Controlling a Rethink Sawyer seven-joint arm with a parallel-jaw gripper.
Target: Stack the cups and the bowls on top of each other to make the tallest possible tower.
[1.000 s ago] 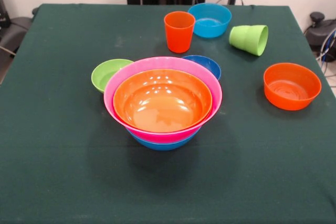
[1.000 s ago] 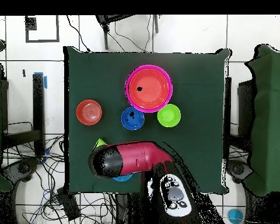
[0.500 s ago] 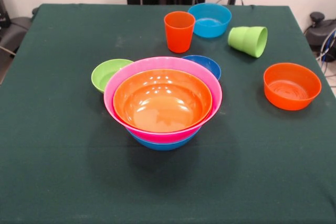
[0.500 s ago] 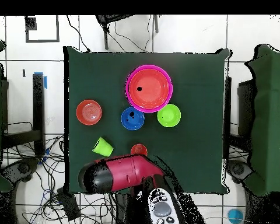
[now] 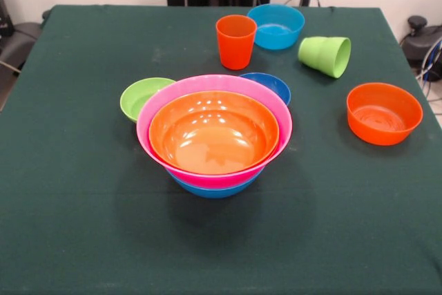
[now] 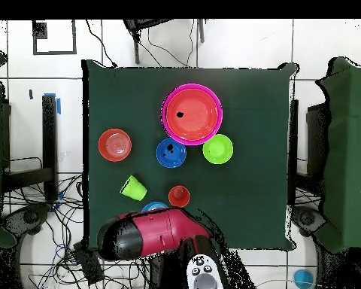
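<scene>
Tower [image 5: 214, 136] at table [image 5: 76, 191] centre: orange bowl nested in pink, pink in blue, nothing inside. Small green bowl [image 5: 141, 97] touching at 10 o'clock, small blue bowl [image 5: 271, 85] at 1, both empty. Orange cup [image 5: 235, 41] upright at 12; blue bowl [image 5: 276, 26] beyond. Green cup [image 5: 326, 53] tipped sideways at 2. Orange bowl [image 5: 383, 113] at 3, empty. Arm [image 6: 150, 233] over table edge; gripper holding nothing, open or closed impossible to tell.

No text, label, brand, number or sign could be read in either view. The bowls, the cups and the green cloth on the counter were plain, with no print that showed.
</scene>
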